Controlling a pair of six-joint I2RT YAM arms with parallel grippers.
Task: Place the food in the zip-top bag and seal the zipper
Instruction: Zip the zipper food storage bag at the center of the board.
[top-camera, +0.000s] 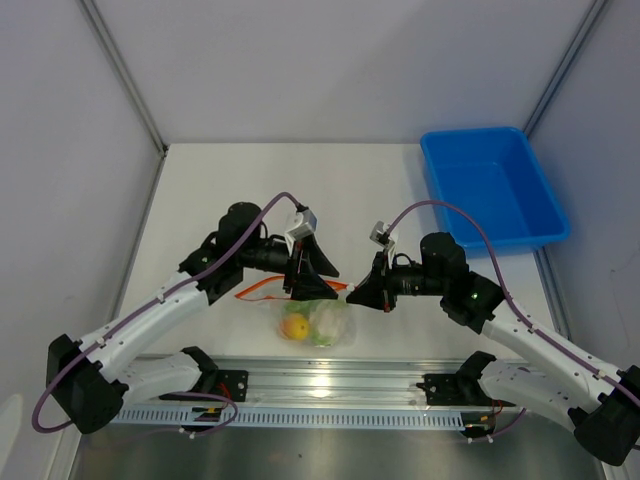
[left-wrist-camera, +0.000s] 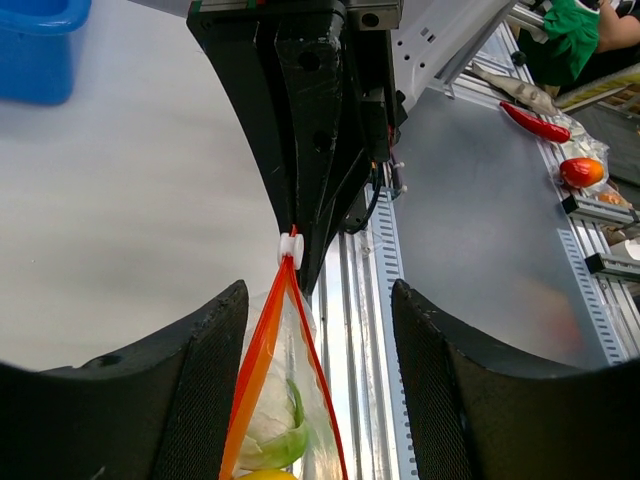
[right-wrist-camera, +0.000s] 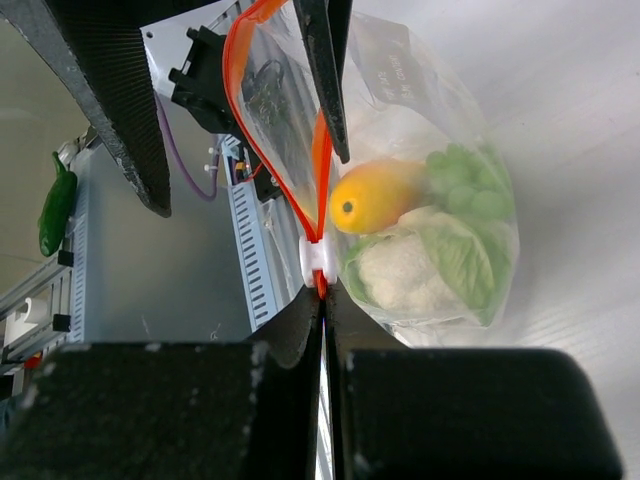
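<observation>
The clear zip-top bag (top-camera: 322, 322) lies near the table's front edge. Inside it are the white cauliflower (right-wrist-camera: 400, 275), the bumpy green cluster (right-wrist-camera: 465, 180) and the orange-yellow fruit (right-wrist-camera: 370, 198). The orange-red zipper (right-wrist-camera: 245, 120) gapes in a loop, with a white slider (right-wrist-camera: 318, 262) at its end. My right gripper (right-wrist-camera: 322, 295) is shut on the zipper's end just behind the slider, and it shows in the top view (top-camera: 352, 292). My left gripper (left-wrist-camera: 318, 295) is open, with one finger on each side of the zipper (left-wrist-camera: 262, 370). It shows in the top view (top-camera: 310, 285) over the bag's mouth.
A blue tray (top-camera: 497, 243) stands at the back right. An aluminium rail (top-camera: 320, 380) runs along the near table edge, close to the bag. Loose toy food, including a red chilli (left-wrist-camera: 535, 122), lies beyond the rail.
</observation>
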